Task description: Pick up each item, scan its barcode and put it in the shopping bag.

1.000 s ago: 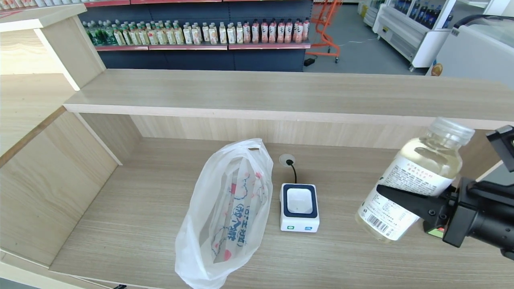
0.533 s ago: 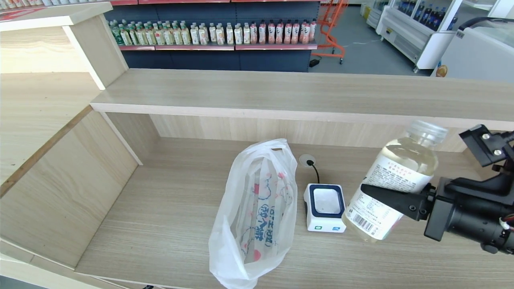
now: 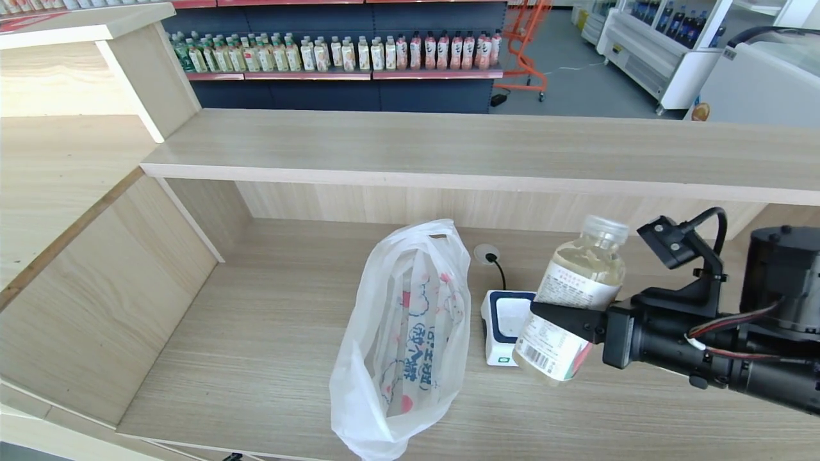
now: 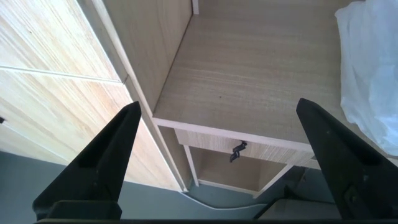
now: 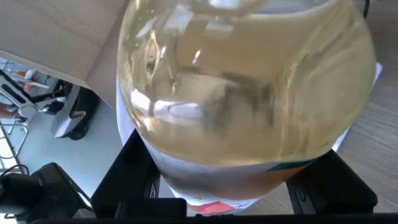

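End effector of the left arm point(image 4: 219, 106) hangs just off the near edge of the desk point(image 3: 256, 358). Its fingers are spread wide with nothing between them.

Shopping bag point(image 3: 400, 339) lies on the desk at the middle of the near edge, running lengthwise toward the back. It is white and translucent, and printed in pink and blue.

Bottle point(image 3: 570, 307) is held off the desk, right of the bag, by the right end effector point(image 3: 557, 326), which is clamped across its labelled lower half from the right. The bottle is clear plastic with pale yellow liquid and a white label. It is tilted, cap toward the far right, base toward the near left. A barcode sits at the lower end of the label, facing the near side. In the right wrist view both fingers press against the label.

Scanner point(image 3: 503, 326), white with a dark-framed window, stands just right of the bag. In the head view the bottle's base covers its right side; contact cannot be judged. A black cable runs from it to a round port point(image 3: 487, 254) nearer the desk's back edge.

Raised ledge point(image 3: 448, 144) spans the rear. Store shelves of drinks point(image 3: 333, 54) stand beyond.
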Motion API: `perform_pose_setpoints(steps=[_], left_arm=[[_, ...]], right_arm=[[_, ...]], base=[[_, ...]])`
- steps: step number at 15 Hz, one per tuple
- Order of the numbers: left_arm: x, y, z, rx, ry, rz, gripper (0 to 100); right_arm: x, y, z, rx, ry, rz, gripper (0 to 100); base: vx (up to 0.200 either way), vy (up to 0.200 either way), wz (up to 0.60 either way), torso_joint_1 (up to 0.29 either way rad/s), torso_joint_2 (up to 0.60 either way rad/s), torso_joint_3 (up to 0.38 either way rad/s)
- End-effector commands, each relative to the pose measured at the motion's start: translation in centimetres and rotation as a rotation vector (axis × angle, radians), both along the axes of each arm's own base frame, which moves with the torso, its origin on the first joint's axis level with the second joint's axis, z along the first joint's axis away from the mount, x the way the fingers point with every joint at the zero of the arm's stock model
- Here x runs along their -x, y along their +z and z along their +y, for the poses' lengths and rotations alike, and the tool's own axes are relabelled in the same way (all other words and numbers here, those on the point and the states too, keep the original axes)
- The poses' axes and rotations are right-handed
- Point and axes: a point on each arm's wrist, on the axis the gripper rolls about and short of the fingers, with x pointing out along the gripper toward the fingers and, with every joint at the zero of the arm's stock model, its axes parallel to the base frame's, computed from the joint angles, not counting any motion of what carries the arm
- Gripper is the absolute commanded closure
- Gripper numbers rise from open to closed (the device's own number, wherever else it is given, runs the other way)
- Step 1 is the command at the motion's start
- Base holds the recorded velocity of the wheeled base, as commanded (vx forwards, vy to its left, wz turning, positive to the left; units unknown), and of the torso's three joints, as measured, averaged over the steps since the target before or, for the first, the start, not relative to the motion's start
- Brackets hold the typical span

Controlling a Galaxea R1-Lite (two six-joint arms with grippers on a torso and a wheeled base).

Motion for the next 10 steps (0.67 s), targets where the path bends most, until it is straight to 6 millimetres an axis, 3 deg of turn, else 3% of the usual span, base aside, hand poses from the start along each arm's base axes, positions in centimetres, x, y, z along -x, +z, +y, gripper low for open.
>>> perform_pose_setpoints(steps=[1,5,10], left_arm=[[0.0,0.0,0.0,0.0,0.001,0.0,0],[0.0,0.0,0.0,0.0,0.001,0.0,0],[0.0,0.0,0.0,0.0,0.001,0.0,0]], right_arm=[[-1.0,-2.0,2.2,0.032,0.028,0.085,100],[-3.1,-4.0,5.0,0.057,0.072,0.104,100],[-4.9,-7.3,8.1,0.116,0.159,-0.024,100]], base=[[0.0,0.0,0.0,0.0,0.0,0.0],[0.0,0.0,0.0,0.0,0.0,0.0],[0.0,0.0,0.0,0.0,0.0,0.0]])
